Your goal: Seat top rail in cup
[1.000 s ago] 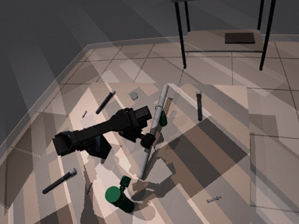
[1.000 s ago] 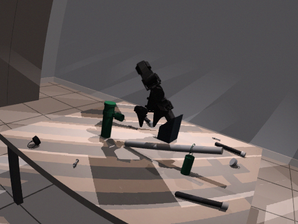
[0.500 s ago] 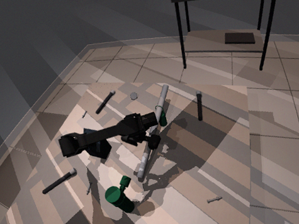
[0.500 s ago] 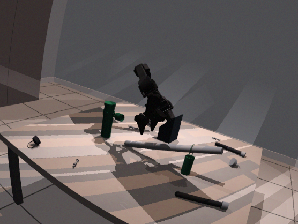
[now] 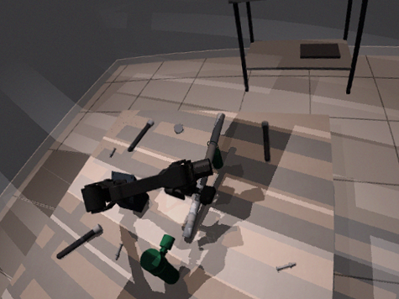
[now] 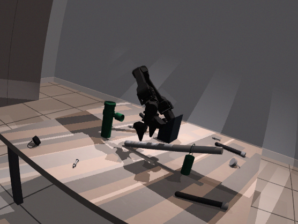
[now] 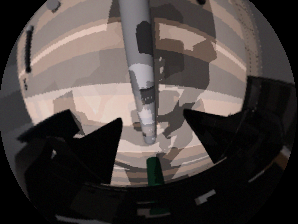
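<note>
The grey rail (image 5: 191, 217) (image 6: 163, 146) (image 7: 137, 50) runs through the wire loop (image 6: 193, 145) above the short green post (image 5: 218, 158) (image 6: 187, 164). Its cut end is apart from the green rail-end cup (image 5: 168, 242) (image 6: 119, 117) and looks lower in the exterior view. The cup hangs on the big green post (image 5: 152, 260) (image 6: 107, 126), with its band in the upper part near the cap. My gripper (image 6: 146, 138) (image 7: 153, 116) is open, its fingers wide apart on either side of the rail's line in the wrist view. Whether a finger touches the rail is unclear.
A dark box (image 6: 170, 131) stands behind the rail. Dark rods (image 5: 140, 137) (image 5: 266, 141) (image 5: 78, 242) lie around the rail. Small bolts (image 5: 286, 266) (image 5: 119, 251) and a round cap (image 5: 178, 128) (image 6: 233, 162) lie on the striped surface. A black ringed cap (image 6: 36, 140) lies to the left of the big post in the exterior view.
</note>
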{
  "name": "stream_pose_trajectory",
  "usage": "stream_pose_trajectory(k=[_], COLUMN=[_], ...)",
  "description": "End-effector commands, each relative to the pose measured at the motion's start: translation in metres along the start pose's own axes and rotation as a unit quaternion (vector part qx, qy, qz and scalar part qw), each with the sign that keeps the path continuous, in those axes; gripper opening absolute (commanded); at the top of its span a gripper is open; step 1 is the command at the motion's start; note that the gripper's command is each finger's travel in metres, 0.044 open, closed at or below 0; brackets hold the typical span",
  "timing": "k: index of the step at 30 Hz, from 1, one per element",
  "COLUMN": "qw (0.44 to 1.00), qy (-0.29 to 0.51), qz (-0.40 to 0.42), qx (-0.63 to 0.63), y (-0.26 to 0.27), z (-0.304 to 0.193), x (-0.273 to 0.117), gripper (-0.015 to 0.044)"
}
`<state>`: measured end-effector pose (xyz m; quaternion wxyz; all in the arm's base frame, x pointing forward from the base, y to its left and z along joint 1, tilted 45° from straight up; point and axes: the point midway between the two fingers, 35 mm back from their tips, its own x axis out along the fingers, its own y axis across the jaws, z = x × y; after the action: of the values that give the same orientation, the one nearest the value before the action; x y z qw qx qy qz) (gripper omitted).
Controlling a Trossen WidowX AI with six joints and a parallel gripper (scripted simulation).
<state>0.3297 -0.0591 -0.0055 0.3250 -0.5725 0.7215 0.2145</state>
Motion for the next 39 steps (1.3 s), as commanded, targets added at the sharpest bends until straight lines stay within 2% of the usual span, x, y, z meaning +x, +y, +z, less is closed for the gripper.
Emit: stream_pose_trajectory(k=[1, 39], qw=[1.0, 1.0], qy=[0.002, 0.004], qz=[0.001, 0.001], qx=[-0.004, -0.004], y=[0.002, 0.003], z=[0.0, -0.001], x=[0.006, 0.063], gripper=[0.044, 0.044])
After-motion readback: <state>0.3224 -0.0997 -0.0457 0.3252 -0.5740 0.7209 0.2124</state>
